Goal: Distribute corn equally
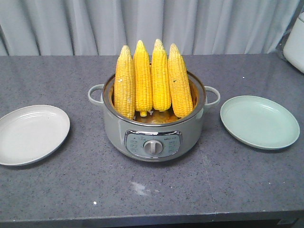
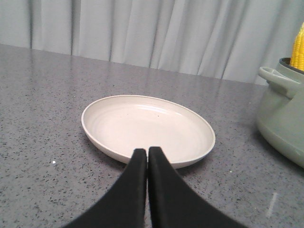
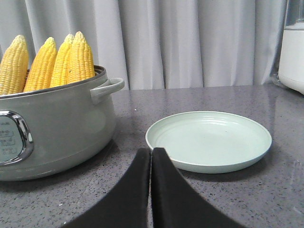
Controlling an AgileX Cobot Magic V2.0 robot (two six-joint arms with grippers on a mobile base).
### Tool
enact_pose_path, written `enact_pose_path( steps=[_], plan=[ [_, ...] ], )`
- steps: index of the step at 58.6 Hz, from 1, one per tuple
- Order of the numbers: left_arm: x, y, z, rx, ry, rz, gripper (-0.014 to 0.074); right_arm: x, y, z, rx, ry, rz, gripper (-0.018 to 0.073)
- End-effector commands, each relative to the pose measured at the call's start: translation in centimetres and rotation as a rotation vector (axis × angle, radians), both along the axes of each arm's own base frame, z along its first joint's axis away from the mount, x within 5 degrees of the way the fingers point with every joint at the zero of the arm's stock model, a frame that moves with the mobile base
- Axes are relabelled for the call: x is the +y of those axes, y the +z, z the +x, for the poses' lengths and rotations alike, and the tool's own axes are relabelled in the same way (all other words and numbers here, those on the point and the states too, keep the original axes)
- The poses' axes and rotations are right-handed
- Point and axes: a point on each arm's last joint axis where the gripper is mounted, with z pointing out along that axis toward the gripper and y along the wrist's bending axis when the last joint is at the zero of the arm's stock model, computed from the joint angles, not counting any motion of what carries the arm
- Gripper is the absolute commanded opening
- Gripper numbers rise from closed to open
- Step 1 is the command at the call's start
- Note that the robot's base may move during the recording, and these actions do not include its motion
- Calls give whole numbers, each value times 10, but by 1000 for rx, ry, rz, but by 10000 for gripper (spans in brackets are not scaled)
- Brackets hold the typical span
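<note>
Four corn (image 1: 160, 78) stand in the pot (image 1: 116, 135) — white plate (image 1: 31, 135) left, green plate (image 1: 259, 121) right.

Four yellow corn cobs (image 1: 160, 78) stand upright, tips up, in the pot (image 1: 114, 135)

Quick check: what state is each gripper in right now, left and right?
Left gripper: closed, holding nothing.
Right gripper: closed, holding nothing.

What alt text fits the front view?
Four husked yellow corn cobs stand tips up in a grey-green electric cooker at the middle of a grey speckled table. An empty cream plate lies to its left, an empty pale green plate to its right.
</note>
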Motion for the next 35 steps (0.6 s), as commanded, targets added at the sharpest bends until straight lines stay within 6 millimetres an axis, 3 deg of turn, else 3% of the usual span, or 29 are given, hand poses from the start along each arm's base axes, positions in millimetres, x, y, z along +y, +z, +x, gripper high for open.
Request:
enact_pose_path(
  steps=[1, 35],
  plan=[
    [0, 4, 0, -81, 2, 0, -7, 0, 3, 0, -70, -5, -6, -6],
    [0, 4, 0, -81, 2, 0, -7, 0, 3, 0, -70, -5, -6, -6]
  ],
)
